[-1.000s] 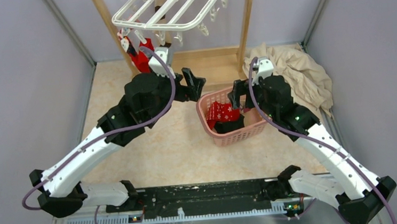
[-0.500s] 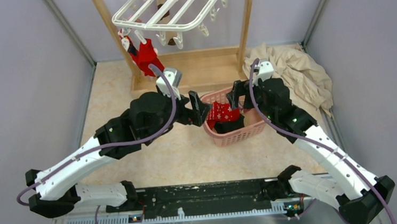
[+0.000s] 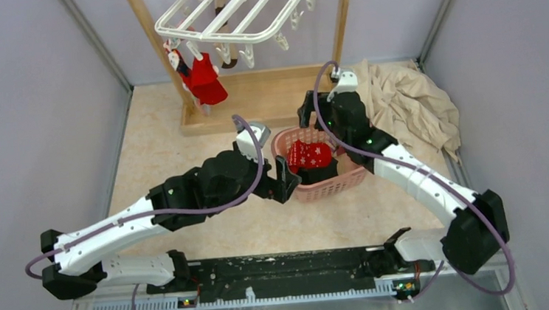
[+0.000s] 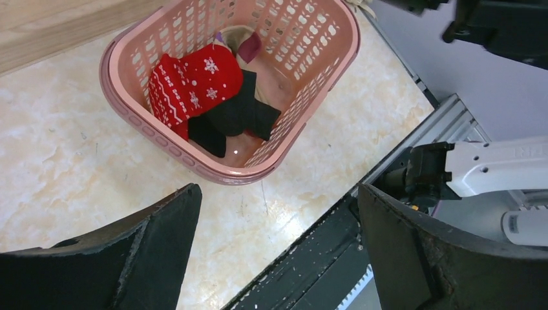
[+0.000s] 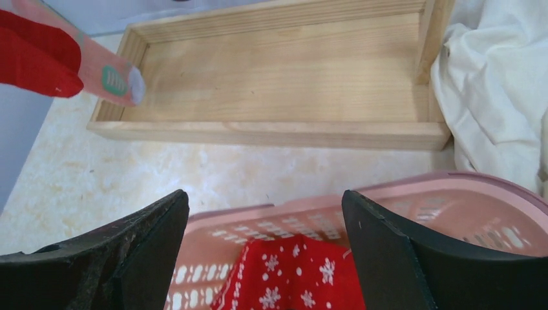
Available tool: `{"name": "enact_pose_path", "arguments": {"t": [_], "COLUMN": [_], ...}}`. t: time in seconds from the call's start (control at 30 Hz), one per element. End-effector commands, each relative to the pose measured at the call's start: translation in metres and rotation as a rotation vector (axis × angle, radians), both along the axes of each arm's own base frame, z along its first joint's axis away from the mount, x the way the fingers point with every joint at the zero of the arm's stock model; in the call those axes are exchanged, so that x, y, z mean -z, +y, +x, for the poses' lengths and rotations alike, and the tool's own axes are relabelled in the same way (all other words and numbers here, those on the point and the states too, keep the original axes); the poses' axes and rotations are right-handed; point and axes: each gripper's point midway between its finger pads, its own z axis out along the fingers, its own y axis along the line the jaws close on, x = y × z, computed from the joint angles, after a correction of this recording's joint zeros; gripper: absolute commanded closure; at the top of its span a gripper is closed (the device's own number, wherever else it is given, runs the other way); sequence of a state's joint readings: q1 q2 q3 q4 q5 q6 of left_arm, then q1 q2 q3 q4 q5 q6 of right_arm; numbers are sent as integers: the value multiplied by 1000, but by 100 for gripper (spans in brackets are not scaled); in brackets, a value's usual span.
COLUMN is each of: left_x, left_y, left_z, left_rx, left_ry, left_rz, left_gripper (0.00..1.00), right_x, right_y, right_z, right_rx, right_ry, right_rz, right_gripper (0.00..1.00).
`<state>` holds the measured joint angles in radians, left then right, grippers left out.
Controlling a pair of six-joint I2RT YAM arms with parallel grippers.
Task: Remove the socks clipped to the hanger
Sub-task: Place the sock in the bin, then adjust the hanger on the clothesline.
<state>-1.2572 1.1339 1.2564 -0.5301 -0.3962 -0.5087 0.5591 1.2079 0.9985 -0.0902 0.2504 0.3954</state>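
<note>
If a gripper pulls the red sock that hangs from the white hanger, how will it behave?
The red sock hangs limp below the hanger, so it is probably floppy and light. The hanger's bars look thin, so it may swing or tilt before the sock comes free.

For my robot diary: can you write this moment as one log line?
left tool: open, empty | right tool: open, empty | red sock: clipped on hanger | basket: holds socks

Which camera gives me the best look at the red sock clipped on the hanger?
Top external: the red sock hangs whole, clipped to the hanger. Right wrist catches only its tip; left wrist misses it.
</note>
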Motion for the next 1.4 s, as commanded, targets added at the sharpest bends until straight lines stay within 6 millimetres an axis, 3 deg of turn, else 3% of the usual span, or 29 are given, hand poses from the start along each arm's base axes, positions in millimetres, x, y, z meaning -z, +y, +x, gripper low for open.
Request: {"name": "enact_pose_path", "arguments": {"t": [0.0, 0.17, 0.37, 0.93, 1.13, 1.23, 1.37], "left_x": [-27, -37, -41, -29, -22, -23, -23], "left_y": [3, 19, 32, 24, 20, 15, 17], "left_z": [-7, -3, 1, 7, 14, 14, 14], "left_rx": [36, 2, -36, -77, -91, -79, -82], "left_ry": [-34, -82, -100, -67, -104, -115, -119], "left_rz": [-79, -72, -63, -41, -38, -61, -64], "left_gripper": [2, 1, 1, 1, 1, 1, 1], "right_x": [-51, -40, -40, -52, -65, -69, -81], "right_y": [14, 30, 33, 38, 38, 47, 52], "right_z": [32, 45, 48, 37, 6, -22, -54], "right_rx": [44, 9, -9, -70, -150, -257, -323], "right_ry": [-131, -109, -126, -178, -141, -79, -71], "right_rz": [156, 152, 135, 143, 170, 179, 51], "right_gripper": [12, 16, 17, 16, 16, 23, 25]}}
